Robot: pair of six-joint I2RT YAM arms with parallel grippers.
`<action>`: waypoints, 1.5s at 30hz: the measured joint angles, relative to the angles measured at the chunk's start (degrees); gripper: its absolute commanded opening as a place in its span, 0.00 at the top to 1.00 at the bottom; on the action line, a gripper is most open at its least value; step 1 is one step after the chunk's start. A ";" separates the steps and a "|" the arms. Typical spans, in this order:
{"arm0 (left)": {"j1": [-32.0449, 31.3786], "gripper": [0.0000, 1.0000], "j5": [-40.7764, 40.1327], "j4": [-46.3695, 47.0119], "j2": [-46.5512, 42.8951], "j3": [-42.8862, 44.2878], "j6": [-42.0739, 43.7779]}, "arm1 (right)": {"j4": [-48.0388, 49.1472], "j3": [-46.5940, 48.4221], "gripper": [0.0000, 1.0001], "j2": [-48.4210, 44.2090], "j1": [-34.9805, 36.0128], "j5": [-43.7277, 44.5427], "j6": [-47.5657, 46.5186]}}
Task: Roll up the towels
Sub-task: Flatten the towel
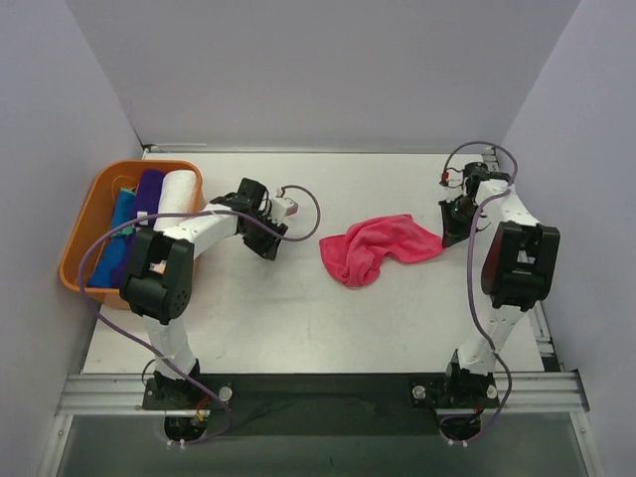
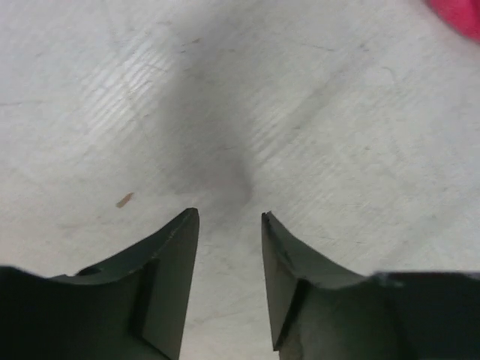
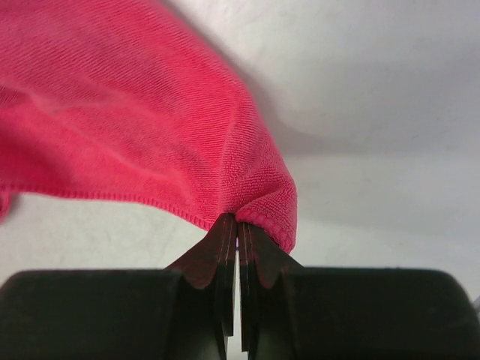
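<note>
Top camera first: the hot pink towel (image 1: pixel 378 248) lies crumpled on the table (image 1: pixel 298 318), right of centre, with its right-hand corner at the right gripper (image 1: pixel 452 237). The left gripper (image 1: pixel 270 243) hangs off to the towel's left, apart from it, and rolled towels (image 1: pixel 179 189) in white, purple and teal sit in the orange basket (image 1: pixel 75 238) at the left edge. Over to the left wrist: the left gripper (image 2: pixel 229 217) has its jaws parted, nothing between them, bare table (image 2: pixel 300 112) below, and a sliver of the hot pink towel (image 2: pixel 461 15) top right. Right wrist now: the right gripper (image 3: pixel 238 221) is pressed together, pinching the hemmed edge of the hot pink towel (image 3: pixel 135 127), cloth draping away to the left.
</note>
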 measured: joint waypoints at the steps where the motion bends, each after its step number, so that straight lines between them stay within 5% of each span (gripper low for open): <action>1: -0.37 0.41 0.68 -0.22 -0.04 0.11 -0.09 | -0.07 -1.27 1.00 -1.36 0.11 -0.46 -0.17; 2: -1.31 0.31 1.14 -0.33 -0.04 0.31 -0.26 | -0.33 -2.56 1.00 -2.58 0.42 -1.20 -0.35; 12: -21.44 0.26 1.70 3.26 5.92 13.35 -4.17 | -2.45 -9.01 1.00 -4.72 1.79 -5.07 -0.57; 15: -24.02 0.49 1.25 4.22 10.88 16.72 -5.35 | -3.08 -9.53 1.00 -6.60 1.64 -5.33 -0.61; 16: -24.35 0.69 0.90 4.13 12.37 17.27 -5.66 | -3.34 -9.57 1.00 -7.45 1.57 -5.44 -0.66; 20: -23.54 0.95 1.38 3.93 14.78 17.44 -5.95 | -4.09 -9.60 1.00 -11.67 0.63 -5.33 -1.29; 22: -21.88 1.00 1.64 3.98 12.98 15.45 -5.20 | -4.57 -9.64 1.00 -13.64 -0.20 -4.94 -2.01; 28: -9.81 1.00 2.08 -0.26 3.13 3.76 0.81 | -5.11 -9.99 1.00 -15.91 -2.40 -4.02 -3.15; 33: -2.80 0.54 2.64 -3.74 -1.55 1.14 5.33 | -5.33 -13.29 1.00 -15.93 -2.01 -6.16 -3.06; 36: -0.76 0.46 3.19 -5.25 -3.45 0.35 6.49 | -5.51 -15.67 1.00 -15.93 -2.05 -6.19 -3.23; 41: -1.55 0.45 6.05 -4.76 -9.62 -4.26 6.60 | -5.81 -17.25 1.00 -16.22 -2.32 -6.47 -3.48; 45: -11.23 0.42 5.57 -3.26 -16.68 -9.90 7.08 | -5.81 -17.27 1.00 -17.81 -2.36 -8.22 -3.37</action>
